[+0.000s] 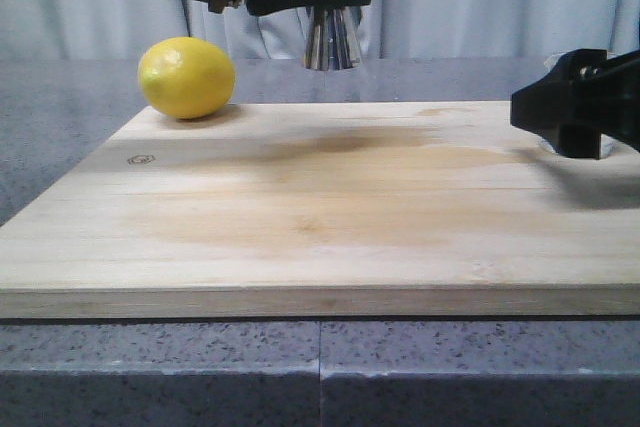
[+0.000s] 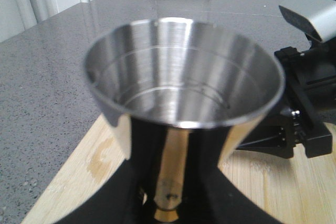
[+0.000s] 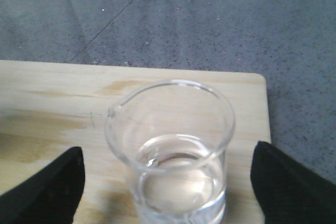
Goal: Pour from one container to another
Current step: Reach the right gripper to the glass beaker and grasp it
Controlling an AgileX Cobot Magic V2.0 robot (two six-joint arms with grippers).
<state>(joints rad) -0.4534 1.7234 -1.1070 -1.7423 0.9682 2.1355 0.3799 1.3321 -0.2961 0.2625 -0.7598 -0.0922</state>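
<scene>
Black angular arms; right gripper point(image 1: 580, 137) blocky, perhaps screwed.

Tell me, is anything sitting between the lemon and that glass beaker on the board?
No. In the front view, the wooden board is bare between the lemon and the beaker; the steel jigger hangs above it.

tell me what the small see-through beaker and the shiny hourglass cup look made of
The small clear beaker: apparently glass, smooth and transparent; the board shows through its wall and liquid. The tall hourglass jigger: polished metal, probably steel, with mirror-like reflections and a gold-coloured waist band.
</scene>
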